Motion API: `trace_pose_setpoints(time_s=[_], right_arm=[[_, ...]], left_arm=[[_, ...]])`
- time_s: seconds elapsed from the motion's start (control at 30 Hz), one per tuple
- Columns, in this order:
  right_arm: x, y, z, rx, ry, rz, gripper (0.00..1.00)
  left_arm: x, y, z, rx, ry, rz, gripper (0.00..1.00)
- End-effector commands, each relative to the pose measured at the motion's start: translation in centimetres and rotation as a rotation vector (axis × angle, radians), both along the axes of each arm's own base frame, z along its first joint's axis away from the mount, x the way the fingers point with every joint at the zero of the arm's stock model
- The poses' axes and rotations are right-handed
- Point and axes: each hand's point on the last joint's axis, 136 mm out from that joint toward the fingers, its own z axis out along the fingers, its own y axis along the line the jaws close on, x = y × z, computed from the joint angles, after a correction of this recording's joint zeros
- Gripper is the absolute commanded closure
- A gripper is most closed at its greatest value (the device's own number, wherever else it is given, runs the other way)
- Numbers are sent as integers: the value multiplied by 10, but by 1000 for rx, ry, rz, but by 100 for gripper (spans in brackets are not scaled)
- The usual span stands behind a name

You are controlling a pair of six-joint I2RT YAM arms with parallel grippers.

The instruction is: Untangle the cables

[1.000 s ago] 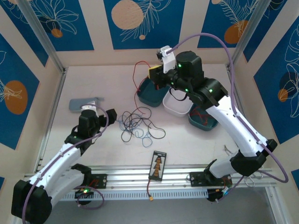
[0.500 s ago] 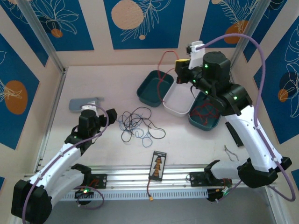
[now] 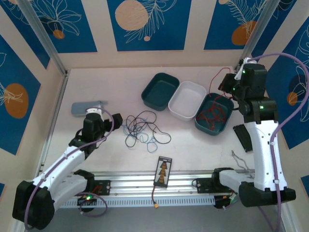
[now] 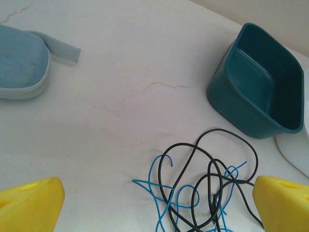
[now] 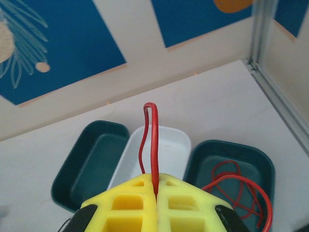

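Red cable (image 5: 154, 140) is pinched in the right gripper (image 5: 156, 192), yellow fingers (image 5: 128, 203) pressed fully together on it. A short loop sticks out past the fingertips. The rest drops off the right side of the fingers into the right teal tray (image 5: 227, 145), where more red wire lies coiled. Right arm stands tall from its base at the near right edge of the table (image 3: 111, 87), forearm close to vertical. The wrist is bent so the gripper (image 3: 225, 86) sits high by the far edge of that tray, pointing toward the row of trays. From the wrist camera the white tray (image 5: 166, 137) is straight ahead under the loop, with the left teal tray (image 5: 91, 159) beside it.

Left arm lies low, reaching from the near left corner toward table centre. Jaws of the left gripper (image 4: 155, 208) are wide apart with nothing in them, one yellow finger at each bottom corner of the wrist view. The tangle of black and blue cables (image 3: 142, 130) lies flat on the table just ahead of it. In the wrist view the strands (image 4: 203, 193) sit between the fingertips, closer to the finger at the picture's right; contact with that finger cannot be told. The tangle is near the left teal tray, not touching. Off to the left a pale blue pad (image 4: 19, 63) lies on the table, well apart from the cables.
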Motion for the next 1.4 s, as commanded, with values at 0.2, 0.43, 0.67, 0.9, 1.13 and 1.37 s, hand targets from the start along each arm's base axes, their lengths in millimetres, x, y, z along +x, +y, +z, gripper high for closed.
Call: trace_pose_setpoints(time_s=[0.2,0.43,0.67,0.9,1.13,1.37], right_arm=[[0,-25,-35,102,85,-60,100],[6,-36,-62,126,159,-90,100],[19,-43,-99,122,262,-113,100],[30,-52,-137,102,366,-137,100],[37,-56,-167,92,452,-143,100],[48,-48,-191,116,501,-107,100]], left_arm=[[7,-7,8,-32,-10,-20,0],[10,-8,8,-31,-6,-20,0],[10,-10,5,-33,4,-26,0],[9,-9,2,-29,14,-28,0],[8,-9,-1,-29,21,-28,0],[7,-9,-3,-31,26,-26,0]])
